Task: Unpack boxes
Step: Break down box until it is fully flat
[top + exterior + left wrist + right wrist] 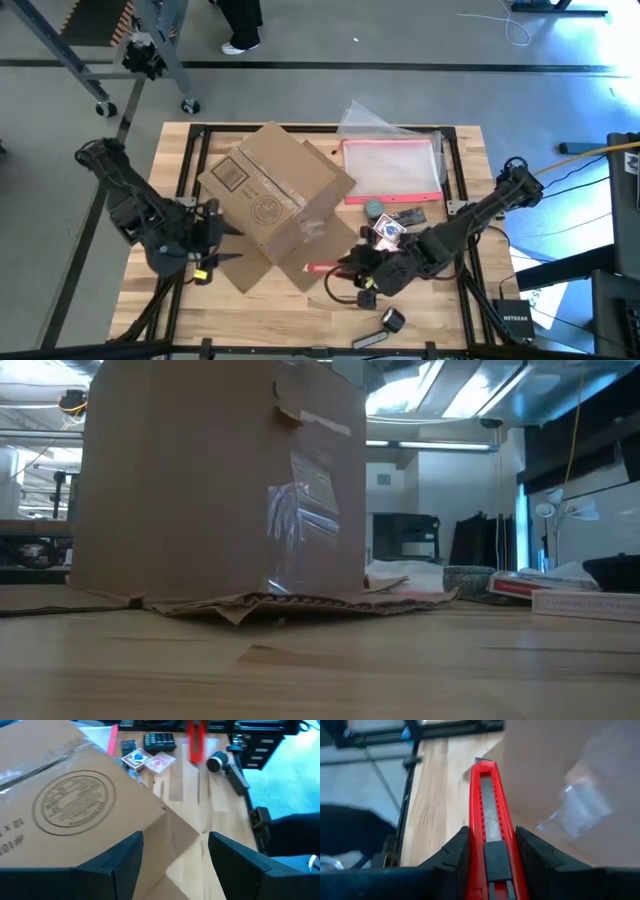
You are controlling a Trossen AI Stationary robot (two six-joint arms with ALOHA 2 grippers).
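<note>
The cardboard box point(275, 200) was seen standing slightly left of the middle of the wooden counter point(440, 320) in the high view, turned at an angle, with one flap laid flat on the counter toward the lower edge of the frame. A round printed mark and clear tape were visible on its surfaces.

The left end effector point(222, 243) was placed at the lower left of the frame, just beside the box's lower-left side, with its fingers point(122, 862) spread wide and nothing gripped between them.

The right end effector point(345, 268) was located at the lower centre-right, its fingers clamped on a red utility knife point(490, 820) whose tip was pointed at the box's lower-right side, close to the flap.

To the right of the box, a clear pouch with a pink-red edge point(392, 170), a round tin point(373, 207) and a pack of cards point(388, 233) were seen lying on the counter. A small black cylindrical item point(392, 320) was seen near the lower edge.
</note>
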